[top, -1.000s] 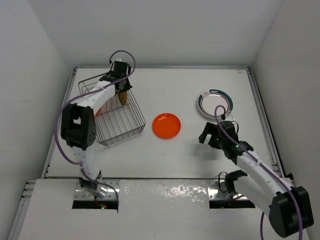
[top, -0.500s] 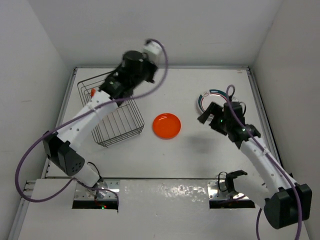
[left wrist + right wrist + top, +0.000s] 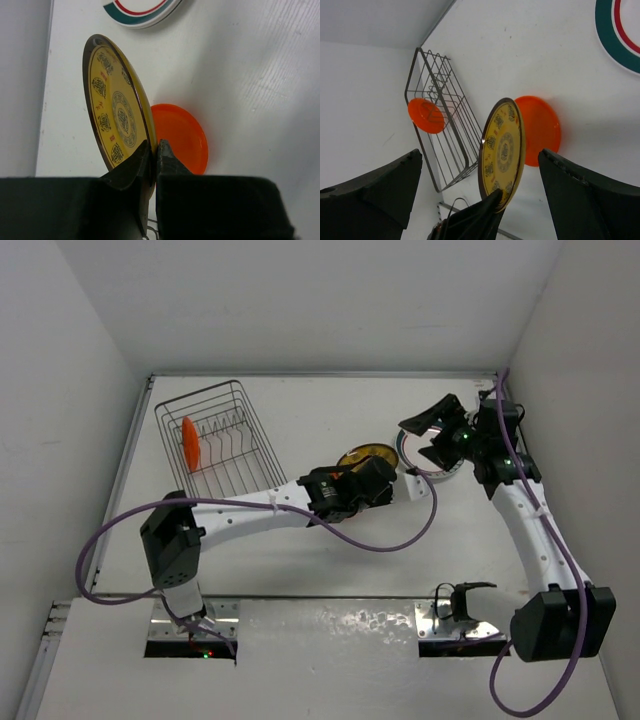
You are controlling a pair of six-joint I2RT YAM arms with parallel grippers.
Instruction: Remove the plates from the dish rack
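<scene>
**Left claw and load.** The left claw [image 3: 152, 150] is pinched tight on the lower rim of a yellow patterned plate [image 3: 117, 115], which stands on edge, clear of the table [image 3: 260, 100]. Just behind and beneath the claw lies a flat orange plate [image 3: 182, 135]. Ahead of the claw, past the held plate's far edge, rests a white plate with a green and red rim [image 3: 142, 10]. Well behind the claw, back along its arm, stands the dish rack [image 3: 235, 445], with one upright orange plate [image 3: 188, 443] between its prongs.

**Handling.** The yellow patterned plate looks rigid, light and smooth-glazed, and probably brittle if dropped. A thin grip on the rim gives little purchase, so the plate may pivot between the pads. It should be lowered slowly and laid flat before release. The upright orange plate is best taken by its upper rim, where it stands free of the wires.

**Pose.** The left arm reaches long and low across the table, with the wrist rolled so the jaws meet sideways on the rim. The right arm is raised and bent inward. The right claw [image 3: 432, 437] gapes wide and holds nothing. It faces the yellow patterned plate, near it but apart.
</scene>
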